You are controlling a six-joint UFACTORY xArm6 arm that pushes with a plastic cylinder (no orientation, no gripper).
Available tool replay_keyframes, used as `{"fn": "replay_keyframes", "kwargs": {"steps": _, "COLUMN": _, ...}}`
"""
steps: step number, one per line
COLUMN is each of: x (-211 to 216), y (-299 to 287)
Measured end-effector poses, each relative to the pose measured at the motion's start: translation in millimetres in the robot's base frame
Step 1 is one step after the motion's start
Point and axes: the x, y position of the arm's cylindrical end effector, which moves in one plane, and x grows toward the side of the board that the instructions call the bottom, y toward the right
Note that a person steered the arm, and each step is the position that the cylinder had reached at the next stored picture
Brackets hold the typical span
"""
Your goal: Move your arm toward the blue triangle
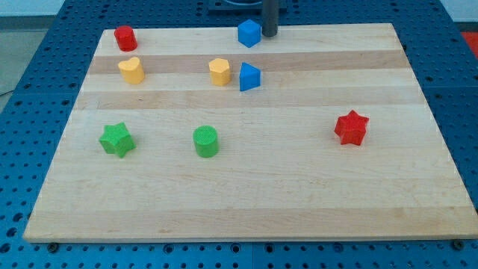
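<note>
The blue triangle [249, 77] lies on the wooden board [299, 187] in the upper middle, just right of a yellow block [219, 72]. My tip [269, 35] is at the view's top edge of the board, right beside a blue cube [249, 33] on its right side. The tip stands above the blue triangle in the view, a little to its right, with a gap of board between them.
A red cylinder [125, 37] is at the top left, a yellow heart-like block [131, 69] below it. A green star [116, 140] and a green cylinder [206, 141] sit at the lower left. A red star [351, 128] is at the right.
</note>
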Motion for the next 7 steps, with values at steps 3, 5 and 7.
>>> {"fn": "replay_keyframes", "kwargs": {"steps": 3, "x": 213.9, "y": 223.8}}
{"fn": "replay_keyframes", "kwargs": {"steps": 5, "x": 254.7, "y": 175.8}}
{"fn": "replay_keyframes", "kwargs": {"steps": 7, "x": 171.3, "y": 146.7}}
